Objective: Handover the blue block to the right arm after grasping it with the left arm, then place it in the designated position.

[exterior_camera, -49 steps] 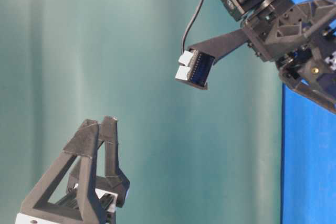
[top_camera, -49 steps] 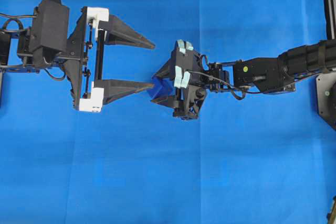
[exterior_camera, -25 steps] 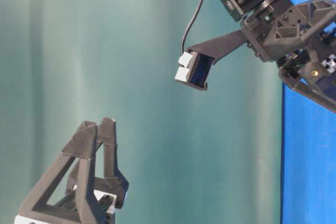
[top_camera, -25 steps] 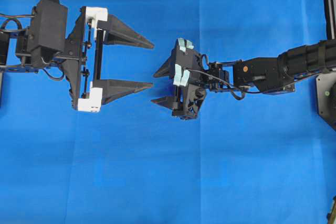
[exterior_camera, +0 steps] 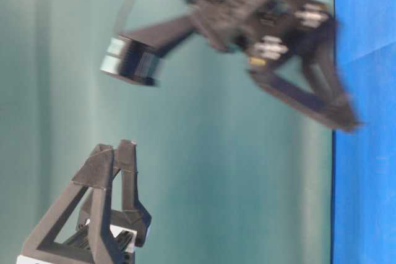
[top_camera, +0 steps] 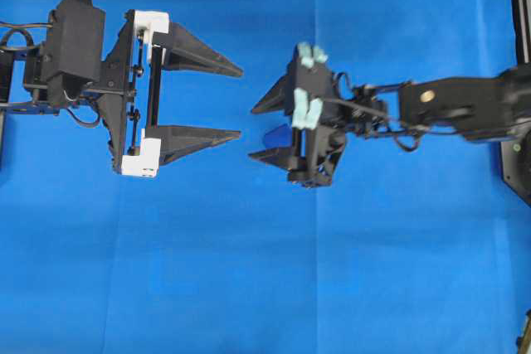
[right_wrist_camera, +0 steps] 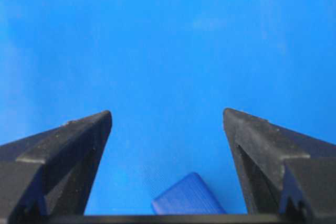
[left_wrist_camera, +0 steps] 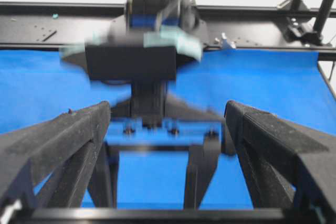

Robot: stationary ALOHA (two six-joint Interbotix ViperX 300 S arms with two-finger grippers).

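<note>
Two arms: left arm [top_camera: 75,39] and right arm [top_camera: 465,109] face each other tip to tip over the blue cloth [top_camera: 265,271]
left gripper [top_camera: 236,101]: white bracket, fingers spread wide, nothing between them
right gripper [top_camera: 257,130]: all-black frame with pale green pieces, fingers parted, not gripping anything
blue block [top_camera: 278,137]: on the cloth below the raised right gripper, clear of both fingers as far as visible
overhead view only: both arms at once, tips near each other but apart, block partly under the right gripper
right wrist view only: block [right_wrist_camera: 189,196] low in frame, only its top part shows above the gripper frame, gaps on both sides to the fingers
left wrist view only: right gripper head-on and blurred, black frame rails behind the cloth, block not made out
table-level view only: teal backdrop [exterior_camera: 62,60], right gripper blurred up high, left fingers [exterior_camera: 102,208] low in frame
surface: flat blue cloth with faint fold lines
block look: small, dark blue, darker than the cloth, rounded edges, fine ridged texture on one face
</note>
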